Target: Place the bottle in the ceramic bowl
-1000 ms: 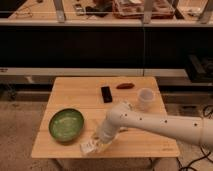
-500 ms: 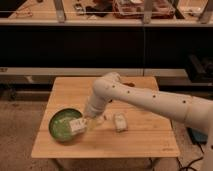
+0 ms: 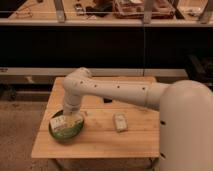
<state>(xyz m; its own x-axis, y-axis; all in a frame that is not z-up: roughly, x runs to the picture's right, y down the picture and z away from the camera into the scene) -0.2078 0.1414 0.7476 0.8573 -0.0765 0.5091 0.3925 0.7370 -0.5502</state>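
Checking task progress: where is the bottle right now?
The bottle is held in the gripper over the green ceramic bowl at the table's left front, left of the small packet.

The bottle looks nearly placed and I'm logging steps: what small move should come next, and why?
Probably release it and lift away. The bottle is already held over the ceramic bowl on the table, with the gripper right at its end over the bowl. The small packet sits apart, out of the way.
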